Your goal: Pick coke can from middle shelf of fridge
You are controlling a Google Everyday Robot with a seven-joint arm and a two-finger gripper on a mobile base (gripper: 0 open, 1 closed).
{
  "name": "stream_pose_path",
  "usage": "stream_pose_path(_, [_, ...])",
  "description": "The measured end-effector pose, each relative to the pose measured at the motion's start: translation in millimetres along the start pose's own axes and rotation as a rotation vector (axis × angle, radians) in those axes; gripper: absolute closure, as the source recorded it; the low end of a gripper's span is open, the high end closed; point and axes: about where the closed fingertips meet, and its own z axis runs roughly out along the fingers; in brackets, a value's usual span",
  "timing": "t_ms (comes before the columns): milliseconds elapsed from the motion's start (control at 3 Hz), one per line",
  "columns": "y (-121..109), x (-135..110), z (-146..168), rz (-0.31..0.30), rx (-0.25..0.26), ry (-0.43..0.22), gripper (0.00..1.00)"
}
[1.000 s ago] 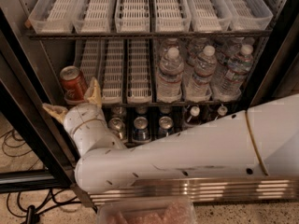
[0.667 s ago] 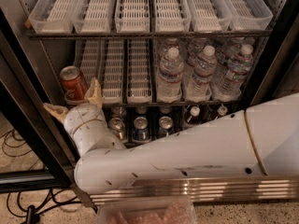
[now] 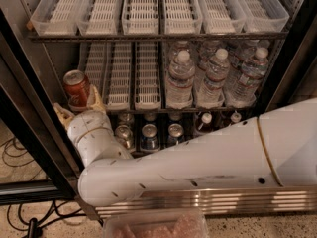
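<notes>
The coke can (image 3: 76, 87) is red with a silver top. It stands upright at the front left of the middle shelf (image 3: 148, 107), in the leftmost lane tray of the fridge (image 3: 34, 128). My gripper (image 3: 79, 106) is just in front of and below the can, with its cream fingertips (image 3: 97, 100) spread to either side of the can's base. The jaws are open and not closed on the can. My white arm reaches in from the lower right and hides the shelf edge below the can.
Several water bottles (image 3: 179, 79) fill the right lanes of the middle shelf. Bare white trays (image 3: 141, 9) line the top shelf. Silver and blue cans (image 3: 148, 137) and small bottles stand on the bottom shelf. The dark door frame (image 3: 20, 133) is close on the left. Cables lie on the floor.
</notes>
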Motion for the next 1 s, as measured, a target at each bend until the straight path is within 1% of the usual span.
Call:
stream_pose_path(333, [-11.2, 10.2, 37.0, -0.005, 0.027, -0.011, 0.43])
stream_pose_path(667, [-13.3, 11.2, 43.2, -0.004, 0.028, -0.013, 0.44])
stream_pose_path(1000, [-14.0, 12.7, 46.8, 0.005, 0.024, -0.012, 0.63])
